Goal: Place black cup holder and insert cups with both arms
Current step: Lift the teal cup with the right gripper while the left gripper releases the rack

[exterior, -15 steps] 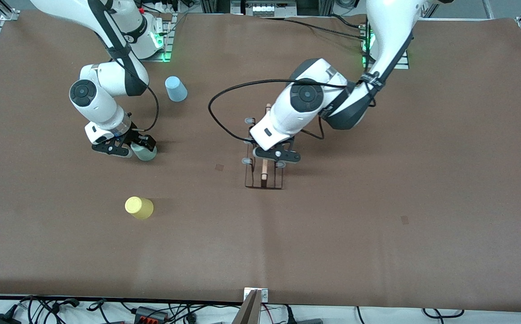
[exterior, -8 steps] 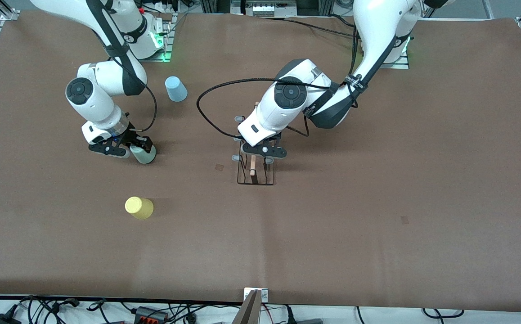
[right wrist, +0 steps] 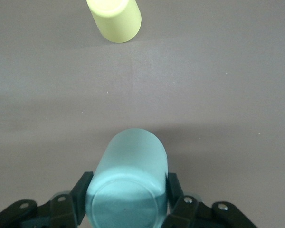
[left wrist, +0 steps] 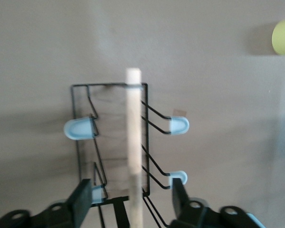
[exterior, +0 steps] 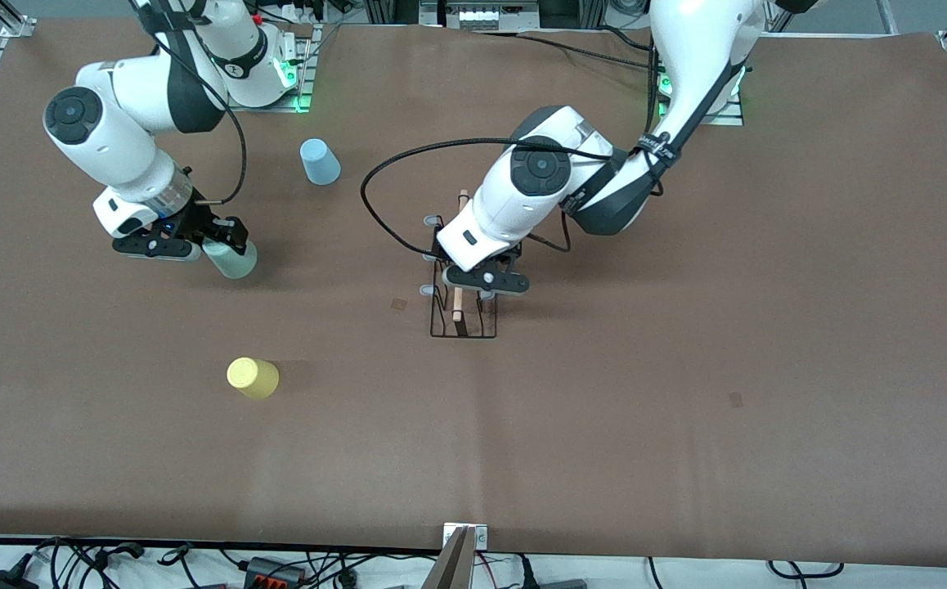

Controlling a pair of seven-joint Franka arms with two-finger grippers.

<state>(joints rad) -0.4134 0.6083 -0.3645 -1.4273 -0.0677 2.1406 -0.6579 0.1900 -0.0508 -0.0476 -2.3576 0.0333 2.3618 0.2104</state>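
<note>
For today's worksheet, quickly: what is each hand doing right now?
Left hand: open, fingers either side of the black cup holder's wooden handle.
Right hand: closed on the green cup.

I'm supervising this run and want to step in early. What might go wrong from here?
The left gripper straddles the black wire cup holder's wooden rod handle with open fingers, so lifting now would leave it there. The right gripper clamps the pale sage green plastic cup near one end; it may tilt or slip.
</note>
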